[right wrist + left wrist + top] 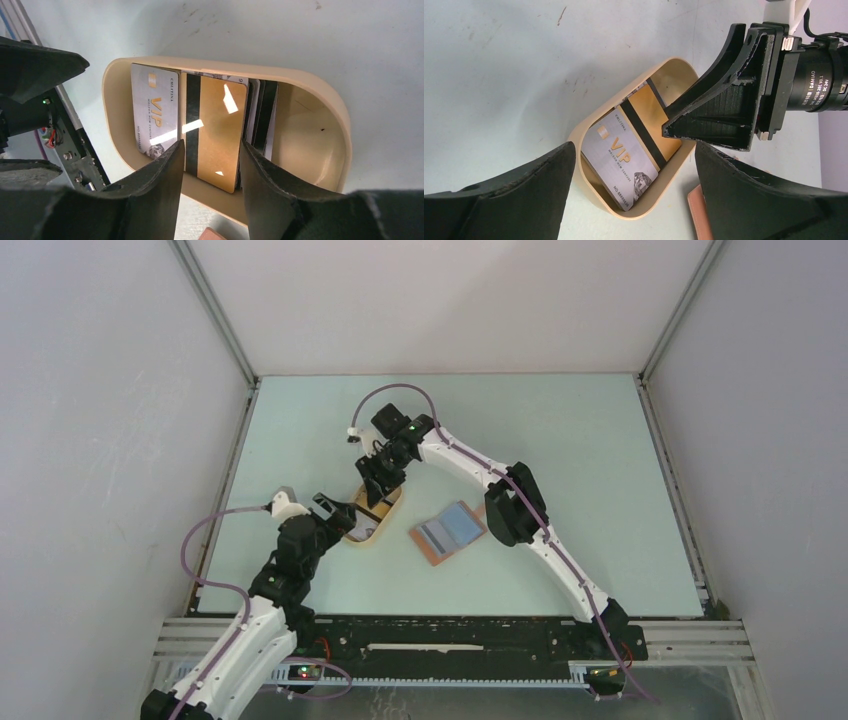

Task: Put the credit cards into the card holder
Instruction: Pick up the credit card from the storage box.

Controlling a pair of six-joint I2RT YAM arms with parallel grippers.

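My right end effector hangs spread over the tray, with its fingers on either side of the gold card. That card tops the cards stacked in the tray, beside a white VIP card. My left end effector is spread wide at the tray's end and holds nothing. The holder lies open on the surface, just right of the tray.

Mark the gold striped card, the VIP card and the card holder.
gold striped card (220, 135): right wrist view, on its gold face.
VIP card (616, 160): left wrist view, on its printed face.
card holder (452, 529): top external view, on its grey-blue slots.
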